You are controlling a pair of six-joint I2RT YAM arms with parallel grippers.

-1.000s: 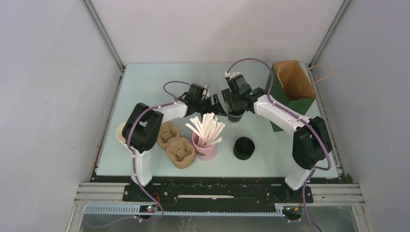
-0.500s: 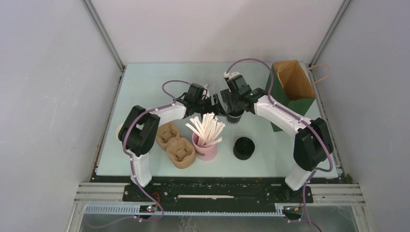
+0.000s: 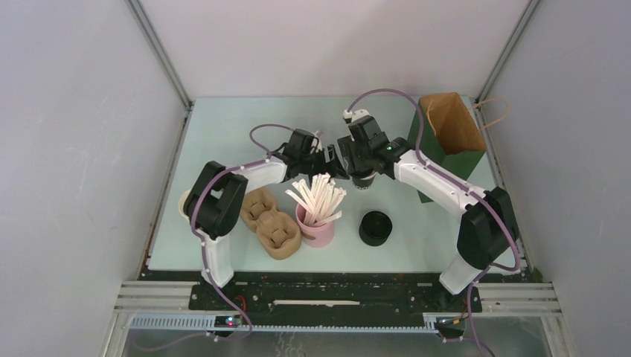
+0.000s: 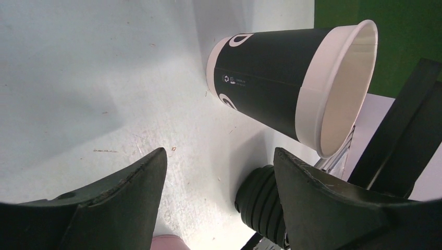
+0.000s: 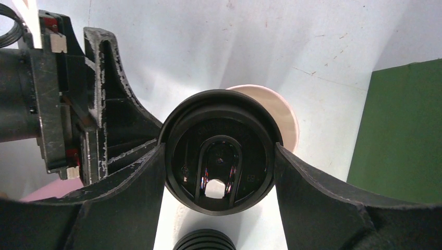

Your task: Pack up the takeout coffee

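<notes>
The right hand (image 5: 220,159) is clenched on a round black lid (image 5: 219,140), with one finger on each side of it. The lid hangs over the coffee cup (image 4: 271,83), a black paper cup with a white rim. In the right wrist view the cup's pale mouth peeks out from behind the lid at 2 o'clock. I cannot tell if the lid and the cup touch. In the left wrist view the cup's top looks open, and the cup stands on the desk (image 3: 223,134).

The left hand (image 4: 219,156) is released. Its fingers are spread and hold nothing. The cup is just past its fingertips, not between them.

From above, the cup is near the middle of the desk, at 1 o'clock from the pink straw holder (image 3: 318,234). The left hand is at 9 o'clock from the cup. A black stack of lids (image 3: 375,227) sits at 3 o'clock from the holder. A brown cup tray (image 3: 271,227) sits at 9 o'clock from it. The green bag (image 3: 463,161) stands open at 2 o'clock from the cup.
</notes>
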